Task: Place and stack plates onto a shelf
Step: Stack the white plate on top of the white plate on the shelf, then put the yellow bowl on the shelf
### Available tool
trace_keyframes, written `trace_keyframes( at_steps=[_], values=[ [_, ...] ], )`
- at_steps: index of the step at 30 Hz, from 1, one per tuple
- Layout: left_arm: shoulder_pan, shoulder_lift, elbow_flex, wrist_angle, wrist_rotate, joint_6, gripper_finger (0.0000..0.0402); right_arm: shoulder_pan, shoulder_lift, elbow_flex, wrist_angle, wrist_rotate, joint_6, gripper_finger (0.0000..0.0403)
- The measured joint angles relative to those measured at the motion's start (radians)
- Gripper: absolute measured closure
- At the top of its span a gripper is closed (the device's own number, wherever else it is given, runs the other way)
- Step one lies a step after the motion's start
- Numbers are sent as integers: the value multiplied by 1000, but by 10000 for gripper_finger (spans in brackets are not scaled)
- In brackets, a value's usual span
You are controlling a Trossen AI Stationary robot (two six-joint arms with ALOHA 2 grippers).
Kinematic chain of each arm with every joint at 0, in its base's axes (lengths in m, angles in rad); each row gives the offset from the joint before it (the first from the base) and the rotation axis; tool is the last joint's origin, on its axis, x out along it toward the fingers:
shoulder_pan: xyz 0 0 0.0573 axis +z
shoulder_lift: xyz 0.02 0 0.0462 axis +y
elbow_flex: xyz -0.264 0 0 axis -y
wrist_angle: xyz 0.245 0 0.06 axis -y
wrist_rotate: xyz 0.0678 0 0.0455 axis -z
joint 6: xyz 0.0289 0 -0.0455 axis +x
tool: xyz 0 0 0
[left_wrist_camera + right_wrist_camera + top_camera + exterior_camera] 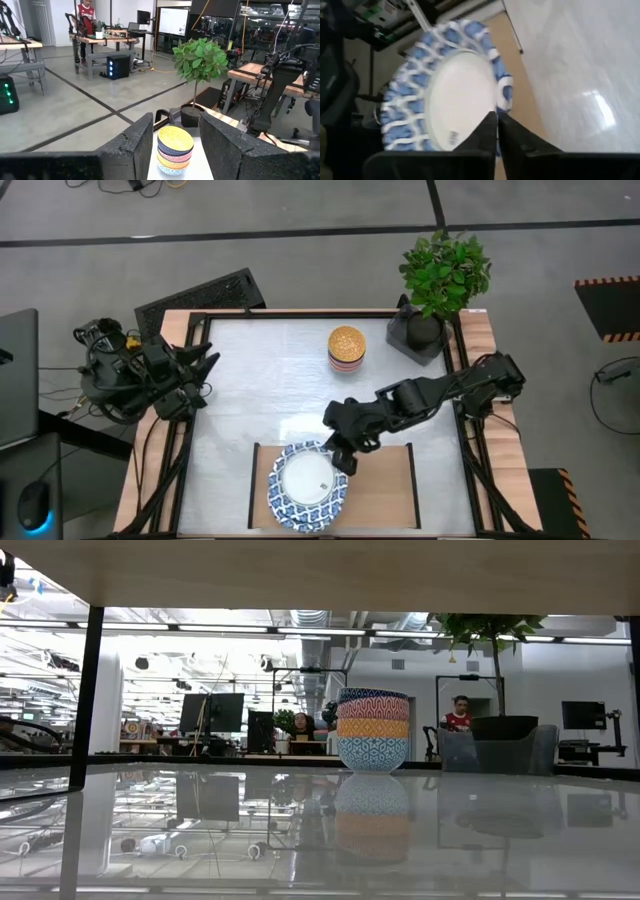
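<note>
- Blue-and-white rims are showing where the plates [307, 487] are sitting in a stack on the left half of the shelf [385, 480], the light-wood board at the near edge of the table [270, 370]; I cannot tell how many plates are in the stack.
- I am reaching my right arm in from the right side of the table, stretched well above it, with my right gripper [343, 457] at the stack's upper right rim.
- In my right wrist view, my two dark fingers [487, 131] are pressing nearly together, pinching the rim of the top plate [450, 100], whose white centre is lying just beyond the fingertips.
- My left arm is waiting folded at the table's left edge, with my left gripper [200, 370] well apart from the plates; its fingers [135, 142] are standing partly apart with nothing between them.
- One stack of four coloured bowls [347, 347] is standing near the far middle of the table, and one potted plant [440, 280] is standing at the far right corner.
- A person in red [461, 715] is showing in the room behind.
</note>
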State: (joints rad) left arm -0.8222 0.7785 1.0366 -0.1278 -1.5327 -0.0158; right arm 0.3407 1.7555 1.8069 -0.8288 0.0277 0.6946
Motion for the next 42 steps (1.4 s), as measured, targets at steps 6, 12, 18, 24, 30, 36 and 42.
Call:
trace_keyframes(
  at_steps=[6,12,18,24,30,36,42],
  values=[
    [0,0,0,1,0,-6,258,-11,17,3,-16,2,-15,382],
    [0,0,0,-20,0,-47,258,-30,-8,0,-46,13,-17,347],
    [18,-27,0,-29,85,-131,258,-106,-95,2,-252,136,-98,343],
    [93,-90,0,-157,199,-274,258,-241,-109,0,-419,188,-249,331],
    [186,-130,1,-411,285,-493,258,-383,-54,0,-372,187,-380,250],
    [246,-134,1,-611,348,-661,258,-483,45,0,-304,197,-457,180],
    [264,-134,1,-672,359,-688,258,-532,146,0,-272,179,-508,182]
  ],
)
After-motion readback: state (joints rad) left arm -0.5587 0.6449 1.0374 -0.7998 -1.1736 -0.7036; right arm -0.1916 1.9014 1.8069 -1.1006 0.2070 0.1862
